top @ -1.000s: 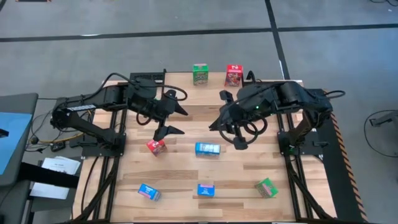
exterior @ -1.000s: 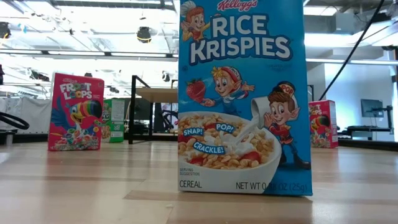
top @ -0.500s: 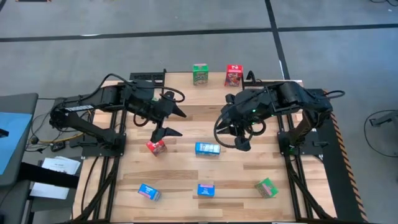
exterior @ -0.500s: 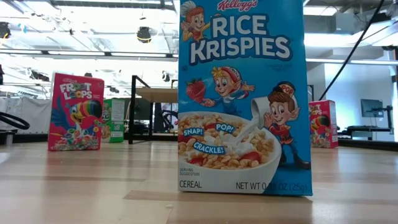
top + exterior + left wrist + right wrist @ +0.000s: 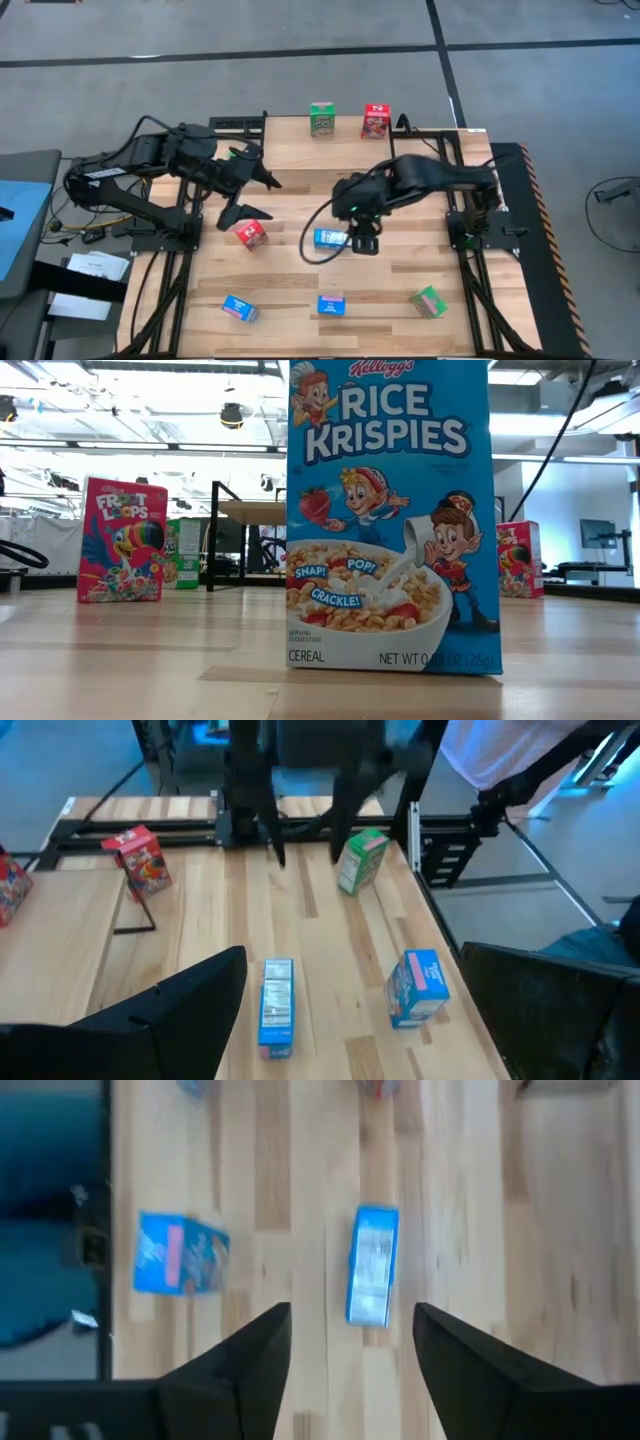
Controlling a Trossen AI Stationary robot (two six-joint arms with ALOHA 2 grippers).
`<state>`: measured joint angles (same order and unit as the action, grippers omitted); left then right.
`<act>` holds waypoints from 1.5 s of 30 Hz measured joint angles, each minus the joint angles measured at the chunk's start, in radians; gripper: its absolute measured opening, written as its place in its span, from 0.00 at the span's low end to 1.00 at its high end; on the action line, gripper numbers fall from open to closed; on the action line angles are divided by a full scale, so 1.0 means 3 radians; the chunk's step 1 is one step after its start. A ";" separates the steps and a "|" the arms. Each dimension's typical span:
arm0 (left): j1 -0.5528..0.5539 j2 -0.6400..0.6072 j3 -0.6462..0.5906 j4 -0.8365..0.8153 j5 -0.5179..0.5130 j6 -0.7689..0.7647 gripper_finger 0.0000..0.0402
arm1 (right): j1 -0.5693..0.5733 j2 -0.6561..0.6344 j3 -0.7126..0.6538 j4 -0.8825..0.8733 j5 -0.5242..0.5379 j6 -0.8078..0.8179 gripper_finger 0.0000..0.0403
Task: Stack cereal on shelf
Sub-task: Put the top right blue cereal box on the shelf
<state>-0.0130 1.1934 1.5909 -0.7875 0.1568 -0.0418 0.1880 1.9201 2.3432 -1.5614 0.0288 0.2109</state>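
Overhead, seven cereal boxes (image 5: 333, 239) show, perhaps more hidden; right gripper (image 5: 364, 243), newly parted, has descended beside one; left gripper (image 5: 250, 196) gapes.

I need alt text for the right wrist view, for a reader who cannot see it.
The right gripper hangs open above the wooden table, lined up over a blue cereal box lying flat. A second blue box lies farther off, near the table's edge.
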 joint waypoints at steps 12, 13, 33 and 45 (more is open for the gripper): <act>-0.0001 -0.0029 0.0000 -0.0176 -0.0016 0.0029 0.89 | 0.0101 0.0581 -0.0034 -0.0031 0.0007 -0.0213 0.59; -0.0001 -0.0030 0.0000 -0.0192 -0.0015 0.0042 0.89 | 0.0113 0.0604 -0.0032 -0.0031 0.0006 -0.0238 0.59; -0.0001 -0.0033 0.0000 -0.0327 -0.0019 0.0051 0.89 | 0.0007 0.0759 -0.0032 -0.0031 0.0341 -0.0268 0.59; -0.0001 -0.0033 -0.0001 -0.0326 -0.0019 0.0009 0.89 | -0.0075 0.0752 -0.0032 -0.0032 0.0350 -0.0392 0.59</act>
<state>-0.0132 1.1835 1.5906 -0.8854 0.1513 -0.0391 0.1653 2.1456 2.3337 -1.5711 0.1337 0.0933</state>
